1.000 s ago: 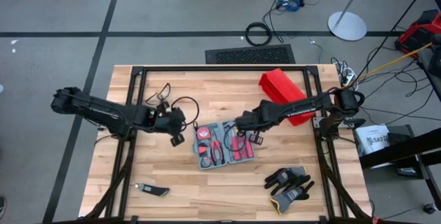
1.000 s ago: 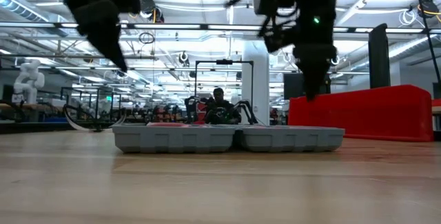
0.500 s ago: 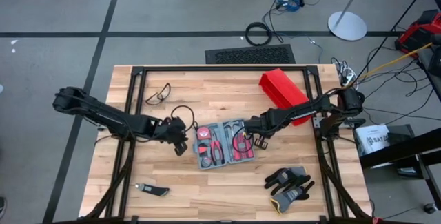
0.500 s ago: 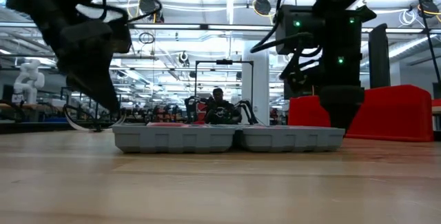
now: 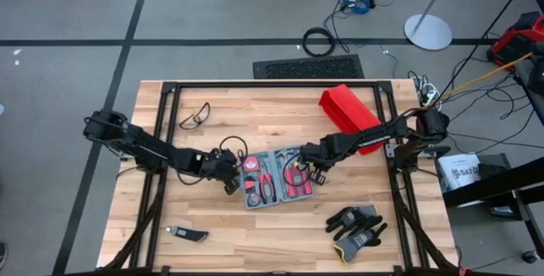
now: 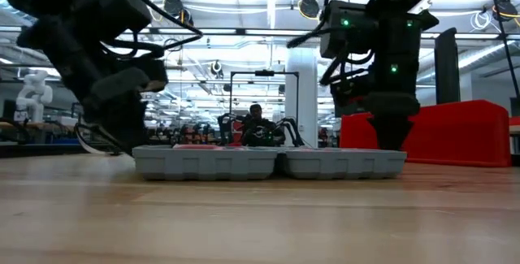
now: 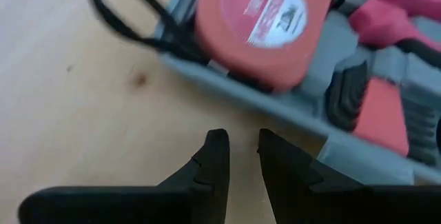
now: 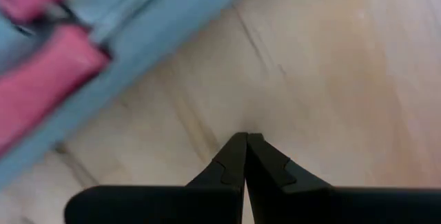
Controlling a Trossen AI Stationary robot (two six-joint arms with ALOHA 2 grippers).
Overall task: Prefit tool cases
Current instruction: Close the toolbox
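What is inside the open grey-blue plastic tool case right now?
Inside the flat grey-blue plastic tool case: a round red tape measure, red-handled pliers and other red tools. Slots beneath the tools stay hidden.

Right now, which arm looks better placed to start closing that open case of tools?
Probably the left. Its gripper sits low beside the open grey plastic tool case, fingers slightly apart, by the red round tape measure. The right gripper is shut over bare wooden table.

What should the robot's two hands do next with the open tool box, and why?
Probably slide both grippers in against the tool case. It lies open and flat on the table, tools inside. The left gripper, fingers slightly apart, sits low by its left edge; the right gripper, shut, is low by its right edge. Neither touches it yet.
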